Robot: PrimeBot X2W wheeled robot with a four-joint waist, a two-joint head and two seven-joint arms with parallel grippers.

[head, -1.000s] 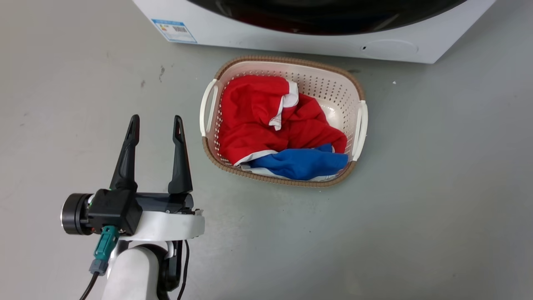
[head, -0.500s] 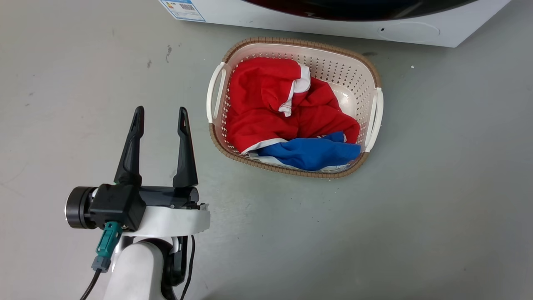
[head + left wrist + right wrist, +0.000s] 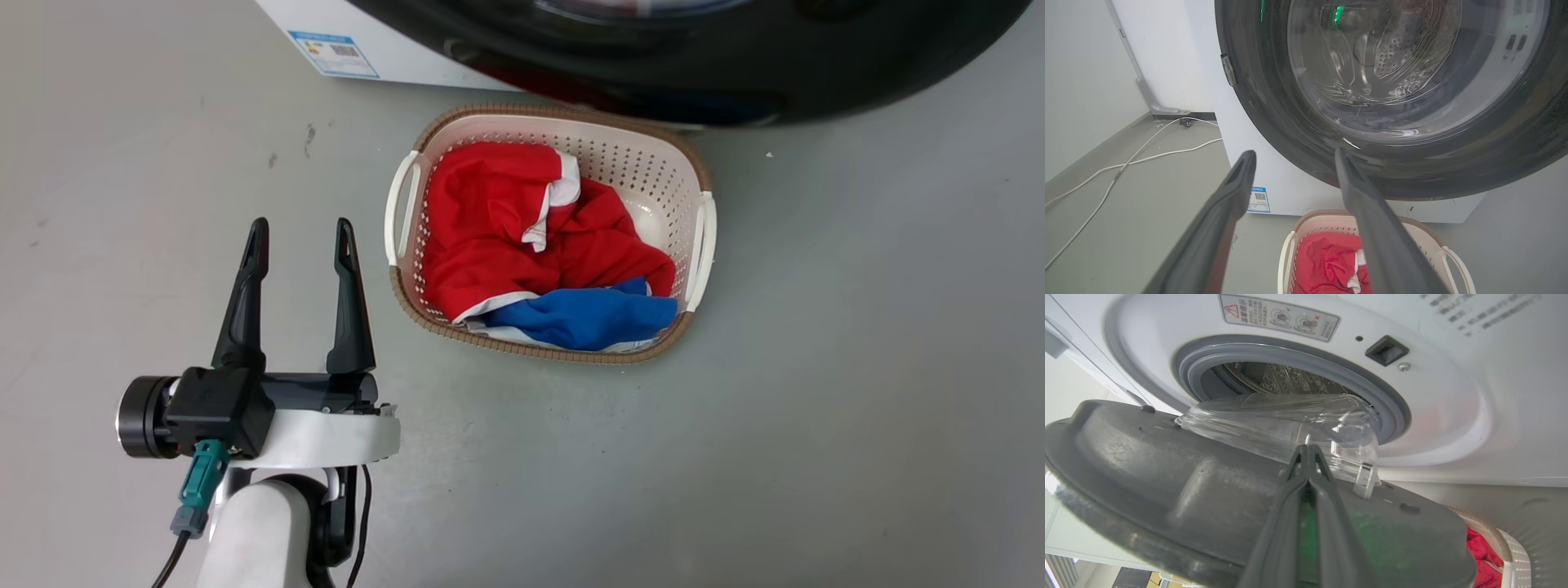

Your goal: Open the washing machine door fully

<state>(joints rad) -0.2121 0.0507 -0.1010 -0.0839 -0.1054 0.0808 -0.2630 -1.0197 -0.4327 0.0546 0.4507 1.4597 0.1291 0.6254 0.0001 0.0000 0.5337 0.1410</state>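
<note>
The washing machine door (image 3: pixel 694 65) stands partly open, and its glossy black rim hangs over the far edge of the basket in the head view. In the left wrist view the door (image 3: pixel 1274 102) shows its black rim and glass centre in front of the white washing machine (image 3: pixel 1286 196). My left gripper (image 3: pixel 302 233) hovers open over the floor left of the basket, holding nothing. My right gripper (image 3: pixel 1308 451) is shut, its fingers lying against the door's grey inner face (image 3: pixel 1147 469) beside the clear glass bowl (image 3: pixel 1290 420). Behind it is the grey-ringed drum opening (image 3: pixel 1290 359).
A cream laundry basket (image 3: pixel 702 237) with red and blue clothes sits on the grey floor just below the door. The white machine body (image 3: pixel 400 49) carries a blue sticker (image 3: pixel 331 53). White cables (image 3: pixel 1126 163) trail over the floor left of the machine.
The head camera has shifted. The door's black rim now reaches out over the basket's far edge, where before it lay flat against the machine front. The left gripper stays open in place.
</note>
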